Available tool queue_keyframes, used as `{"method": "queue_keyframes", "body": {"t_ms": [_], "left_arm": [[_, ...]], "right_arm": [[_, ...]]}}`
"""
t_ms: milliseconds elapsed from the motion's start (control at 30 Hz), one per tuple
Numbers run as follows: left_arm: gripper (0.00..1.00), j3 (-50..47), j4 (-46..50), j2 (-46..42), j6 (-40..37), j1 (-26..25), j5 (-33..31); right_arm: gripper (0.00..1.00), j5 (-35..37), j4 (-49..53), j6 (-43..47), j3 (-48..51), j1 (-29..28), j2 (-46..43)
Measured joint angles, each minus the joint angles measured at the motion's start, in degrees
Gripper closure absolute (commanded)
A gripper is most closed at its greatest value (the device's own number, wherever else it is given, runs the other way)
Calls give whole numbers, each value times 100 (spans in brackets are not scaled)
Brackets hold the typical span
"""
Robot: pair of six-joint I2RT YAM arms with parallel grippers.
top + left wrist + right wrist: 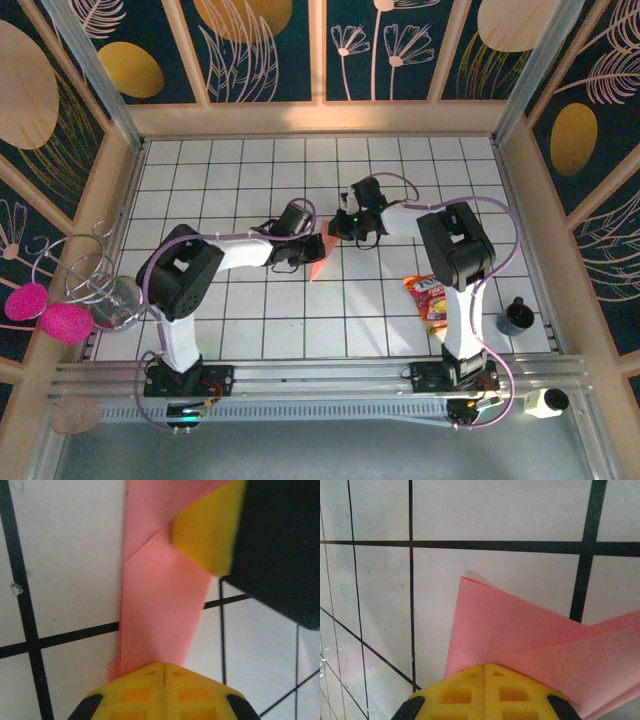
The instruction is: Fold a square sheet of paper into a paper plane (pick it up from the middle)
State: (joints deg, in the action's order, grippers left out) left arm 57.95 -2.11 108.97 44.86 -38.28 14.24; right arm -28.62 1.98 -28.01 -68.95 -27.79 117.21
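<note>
The salmon-pink sheet of paper [318,256] lies on the tiled floor near the middle, folded into a slim paper plane shape with its pointed tip toward the near side. My left gripper [300,238] is at its left and my right gripper [345,226] at its right, close together. In the left wrist view the folded paper [160,605] runs out from under my left gripper [164,666], whose jaws are shut and rest on top of it. A yellow finger of the right gripper [210,525] presses the far end. In the right wrist view my right gripper [485,667] is shut, tips down on overlapping paper flaps [520,630].
A red and yellow snack packet [428,297] lies between the arms. A small black cylinder [516,317] stands near the right wall. Inside the left wall are a wire stand with a glass [100,285] and pink fluffy objects [50,315].
</note>
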Motion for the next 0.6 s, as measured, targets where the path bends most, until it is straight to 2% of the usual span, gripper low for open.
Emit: {"method": "queue_keyframes", "body": {"t_ms": [367,600], "left_arm": [[100,98,109,59,70,-2,-146],[100,101,122,59,68,-2,-146]], "right_arm": [[96,22,-13,76,302,-31,-691],[98,28,-33,70,605,-225,-645]]}}
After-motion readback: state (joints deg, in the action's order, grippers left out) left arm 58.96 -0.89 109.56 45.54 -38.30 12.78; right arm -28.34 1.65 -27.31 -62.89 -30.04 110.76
